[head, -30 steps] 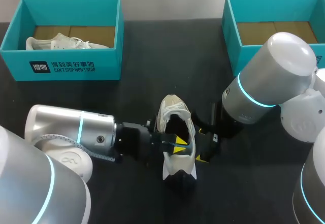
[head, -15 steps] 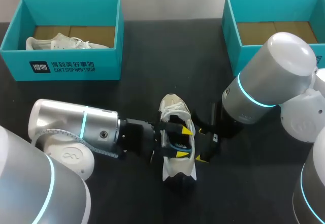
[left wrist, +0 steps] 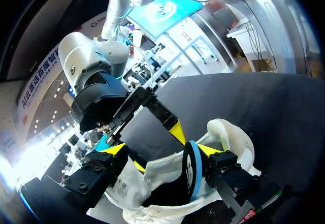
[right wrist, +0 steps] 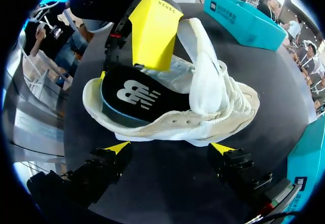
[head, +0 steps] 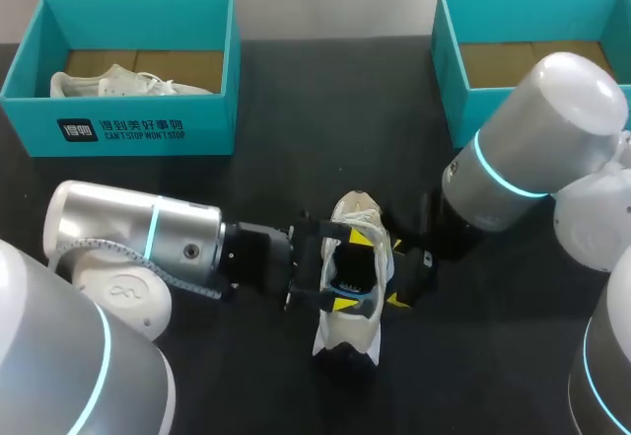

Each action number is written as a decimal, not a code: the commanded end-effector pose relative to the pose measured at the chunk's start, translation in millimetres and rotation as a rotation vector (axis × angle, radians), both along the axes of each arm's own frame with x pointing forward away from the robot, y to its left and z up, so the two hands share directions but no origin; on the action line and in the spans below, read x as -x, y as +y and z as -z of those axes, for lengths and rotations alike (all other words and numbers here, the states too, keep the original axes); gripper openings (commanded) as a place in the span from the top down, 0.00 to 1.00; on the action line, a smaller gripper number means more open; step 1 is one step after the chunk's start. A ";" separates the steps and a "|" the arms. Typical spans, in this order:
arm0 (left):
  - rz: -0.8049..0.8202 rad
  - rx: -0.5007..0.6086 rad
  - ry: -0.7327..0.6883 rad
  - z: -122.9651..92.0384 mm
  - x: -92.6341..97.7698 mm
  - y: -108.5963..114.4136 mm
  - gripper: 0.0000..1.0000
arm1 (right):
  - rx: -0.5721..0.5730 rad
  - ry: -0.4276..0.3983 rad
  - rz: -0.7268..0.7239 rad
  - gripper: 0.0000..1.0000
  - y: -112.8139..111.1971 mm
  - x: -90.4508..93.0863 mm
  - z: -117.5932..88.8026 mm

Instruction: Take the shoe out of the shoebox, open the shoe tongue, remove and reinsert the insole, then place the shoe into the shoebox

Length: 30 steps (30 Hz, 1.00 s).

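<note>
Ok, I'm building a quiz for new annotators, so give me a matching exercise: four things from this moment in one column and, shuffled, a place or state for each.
Things:
1. shoe
2. insole
3. left shoebox
4. right shoebox

Places or states:
A. brown bottom showing, no shoe visible inside
B. out of both boxes, on the table
C. holds a second white shoe
D. black with a blue edge, lying partly in the shoe

Pairs: 1-B, 2-D, 3-C, 4-A.

White print (head: 138, 131) stands on the shoebox (head: 212, 80), a logo (right wrist: 138, 96) on the insole (right wrist: 165, 106).
</note>
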<state>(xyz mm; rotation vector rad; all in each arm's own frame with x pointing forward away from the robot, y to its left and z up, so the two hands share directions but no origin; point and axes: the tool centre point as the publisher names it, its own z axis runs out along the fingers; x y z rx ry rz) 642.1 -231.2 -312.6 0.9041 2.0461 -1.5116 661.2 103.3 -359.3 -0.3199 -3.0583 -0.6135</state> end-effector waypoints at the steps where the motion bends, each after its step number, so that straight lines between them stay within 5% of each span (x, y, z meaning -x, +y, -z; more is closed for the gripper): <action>1: 0.024 -0.024 0.005 -0.8 -7.0 -6.7 0.18 | -0.006 -0.002 -0.002 0.00 -10.4 2.1 -5.4; 20: 0.171 -0.180 0.009 -11.6 13.2 24.2 0.16 | 0.034 -0.001 -0.035 0.00 -41.8 2.4 -21.7; 23: 0.193 -0.190 0.006 -16.9 15.6 30.5 0.29 | 0.033 -0.002 -0.041 0.00 -50.4 3.8 -24.5; 30: 0.241 -0.245 0.000 -31.5 15.5 44.5 0.17 | -0.014 -0.012 -0.067 0.00 -59.8 5.7 -27.6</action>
